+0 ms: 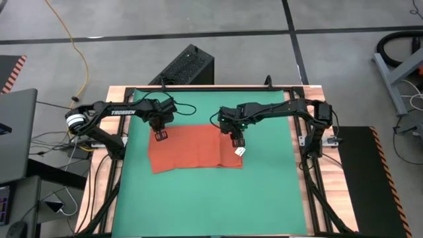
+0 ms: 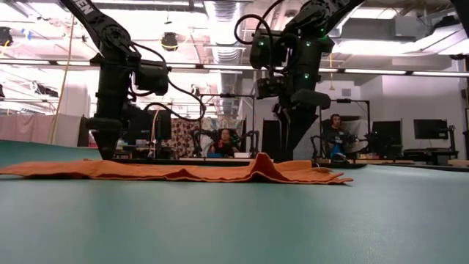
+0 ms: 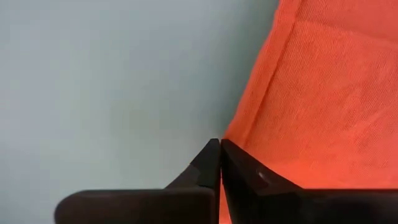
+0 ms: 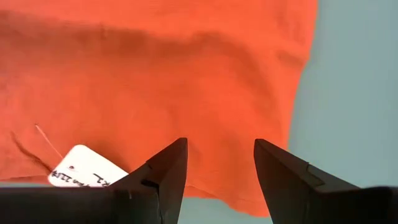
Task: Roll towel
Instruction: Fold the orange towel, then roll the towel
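Towel [image 1: 192, 149] flat on the bench [image 1: 264, 192].
Left gripper [image 3: 219, 163] fingers pressed together at its edge; right gripper [image 4: 217, 168] fingers spread above it.

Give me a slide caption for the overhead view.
Left gripper shut at towel edge; right gripper open near tag.

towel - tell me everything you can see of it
The towel is a rust-orange soft cloth lying mostly flat on the green mat, with a raised fold near its right part. A small white tag sits at its right edge. The left end effector is shut at its far left edge; the right end effector hangs open above it.
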Tool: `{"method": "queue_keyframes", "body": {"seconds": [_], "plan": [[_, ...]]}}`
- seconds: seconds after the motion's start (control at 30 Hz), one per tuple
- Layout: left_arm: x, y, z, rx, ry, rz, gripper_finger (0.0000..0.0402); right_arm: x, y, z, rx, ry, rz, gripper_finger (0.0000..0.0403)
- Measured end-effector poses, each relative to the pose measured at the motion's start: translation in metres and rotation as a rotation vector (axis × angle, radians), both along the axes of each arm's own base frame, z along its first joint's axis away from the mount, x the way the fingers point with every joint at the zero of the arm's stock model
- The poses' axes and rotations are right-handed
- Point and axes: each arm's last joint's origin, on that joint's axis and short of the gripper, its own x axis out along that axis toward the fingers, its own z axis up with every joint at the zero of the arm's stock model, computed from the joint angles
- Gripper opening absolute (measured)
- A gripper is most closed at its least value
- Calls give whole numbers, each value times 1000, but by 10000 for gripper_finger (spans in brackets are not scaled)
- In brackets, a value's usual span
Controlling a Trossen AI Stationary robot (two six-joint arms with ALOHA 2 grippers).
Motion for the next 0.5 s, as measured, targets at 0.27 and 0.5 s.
{"method": "queue_keyframes", "body": {"seconds": [0.27, 0.5], "plan": [[0, -16, 16, 56, 25, -33, 0, -10, -42, 1, 79, -61, -99, 207], [-4, -22, 36, 112, -67, -11, 0, -32, -48, -8, 279, -55, -166, 207]]}}
